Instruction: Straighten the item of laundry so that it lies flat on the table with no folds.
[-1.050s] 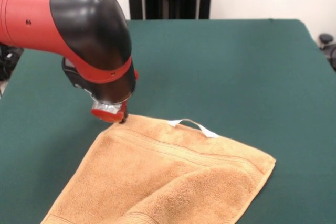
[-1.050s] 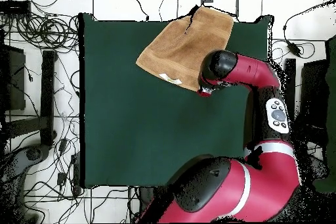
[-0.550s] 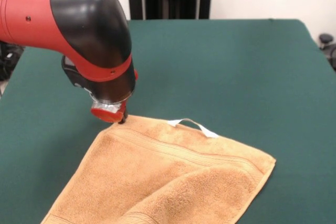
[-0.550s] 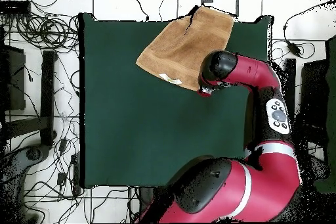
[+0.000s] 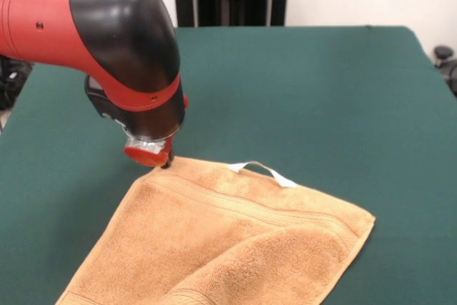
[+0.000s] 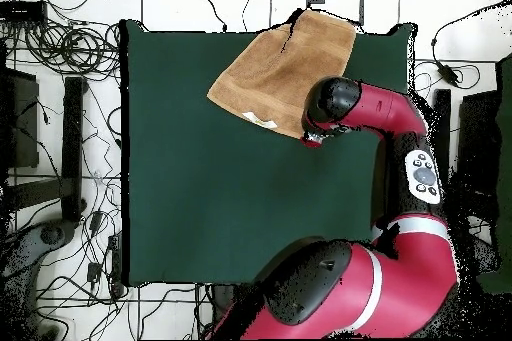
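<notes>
Where overhead hides pincer (image 5: 167, 163), front shows towel (image 5: 235, 241) corner contact.

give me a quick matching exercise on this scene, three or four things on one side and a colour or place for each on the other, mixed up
Things:
1. towel
2. table
3. loop tag
4. hand

Descriptions:
A. dark green
B. white, at the towel's far hem in the front view
C. at a towel corner, under the red and black arm
D. golden-tan, partly folded over itself

Pairs: 1-D, 2-A, 3-B, 4-C
</notes>
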You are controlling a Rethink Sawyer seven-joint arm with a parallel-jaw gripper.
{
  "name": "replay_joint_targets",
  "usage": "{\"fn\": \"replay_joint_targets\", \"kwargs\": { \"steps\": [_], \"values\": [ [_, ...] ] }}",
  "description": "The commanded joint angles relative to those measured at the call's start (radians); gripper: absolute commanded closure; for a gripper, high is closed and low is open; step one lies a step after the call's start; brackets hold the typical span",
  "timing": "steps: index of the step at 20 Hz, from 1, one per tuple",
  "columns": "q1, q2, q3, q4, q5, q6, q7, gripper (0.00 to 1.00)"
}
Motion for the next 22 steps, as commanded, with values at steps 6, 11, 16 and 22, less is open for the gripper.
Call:
{"fn": "replay_joint_targets", "kwargs": {
  "steps": [6,11,16,22],
  "values": [
    [0.056,0.059,0.022,0.069,-0.042,0.022,0.114,1.0],
    [0.067,0.053,0.014,0.041,-0.033,0.095,0.113,1.0],
    [0.077,0.048,0.008,0.009,-0.025,0.166,0.113,1.0],
    [0.086,0.04,0.001,-0.02,-0.026,0.233,0.118,1.0]
  ]
}}
